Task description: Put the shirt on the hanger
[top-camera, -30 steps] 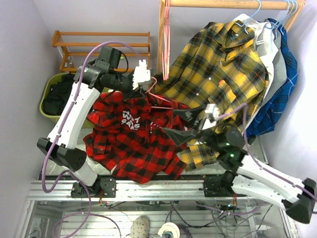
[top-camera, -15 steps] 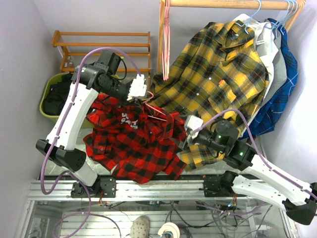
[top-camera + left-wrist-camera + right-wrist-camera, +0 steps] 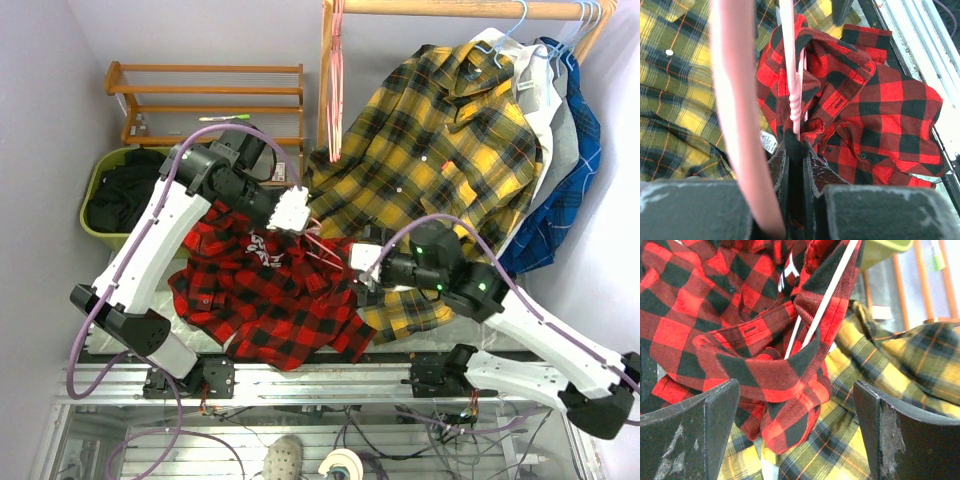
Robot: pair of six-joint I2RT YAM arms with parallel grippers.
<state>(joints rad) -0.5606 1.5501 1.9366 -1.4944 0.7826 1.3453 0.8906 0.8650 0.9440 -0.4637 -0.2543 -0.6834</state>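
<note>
Over to the left pincer [image 3: 795, 150]: clamped hard on the twisted neck of the hanger [image 3: 796, 97], nothing but pink wire between the pads. Held up and tilted like that, by the look of it, to steer one wire shoulder down into the shirt [image 3: 260, 290]. And there, seen from the right wrist: threaded through a raised fold of red-and-black plaid, collar or placket, hard to say which. Heaped across the middle of the desk [image 3: 395, 353] otherwise, white lettering up, right under the left wrist. Propped off the desk by the wire, then, rather than lying flat, which looks handy for getting a grip on the cloth.

Now the right pincer [image 3: 796, 387]: spread wide, holding nothing, hovering low with that lifted fold between the pads but touching neither, as far as can be made out. Positioned, probably, to nip the edge and drag it along the wire. Worth watching for a snag: bunched cloth, thin wire, little room.

Behind and to the right, hung from the rail [image 3: 450, 8], a yellow plaid shirt [image 3: 440, 150], hem spilling down just beside the work and close enough to be pinched by mistake. Only part-way so far, at a guess: one shoulder started, most of the garment off the hanger.
</note>
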